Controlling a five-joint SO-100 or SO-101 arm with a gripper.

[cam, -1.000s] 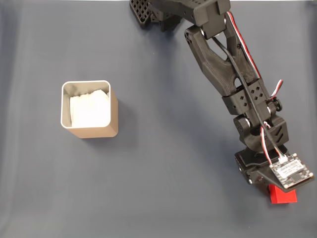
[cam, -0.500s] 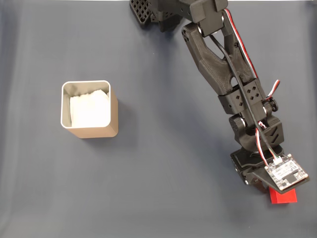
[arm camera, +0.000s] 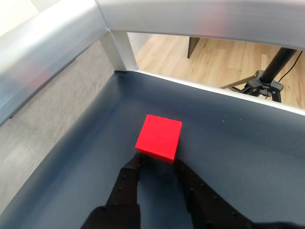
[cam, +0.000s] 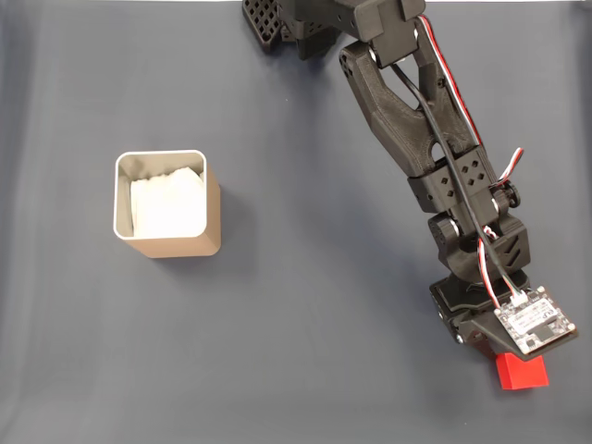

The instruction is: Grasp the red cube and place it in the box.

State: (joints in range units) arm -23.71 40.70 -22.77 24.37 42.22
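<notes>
The dark blue table (cam: 296,324) is the biggest thing here, and everything sits on it. My long black arm (cam: 416,129) reaches down across it from the top of the fixed view, toward the bottom right corner.

The box (cam: 168,205) stands on the left side of the table in the fixed view. It is tan with a shiny rim and something white inside. It is well apart from me.

My gripper (arm camera: 157,167) is down low by the table. In the wrist view my two black fingers (arm camera: 126,183) come up from the bottom, one on each side, with a small gap between them. Their tips touch the near edge of the red cube (arm camera: 159,138). I am pinching just that near edge, not the whole cube.

The red cube (cam: 521,372) is the smallest thing. In the fixed view it pokes out from under my wrist, at the bottom right of the table.

Here is what could go wrong. I think my hold is too thin. If I lift now, the cube could slip out and tumble. It could also twist in my fingers, because it sits a bit turned. And the box is far away, so a weak hold might drop it on the way.
</notes>
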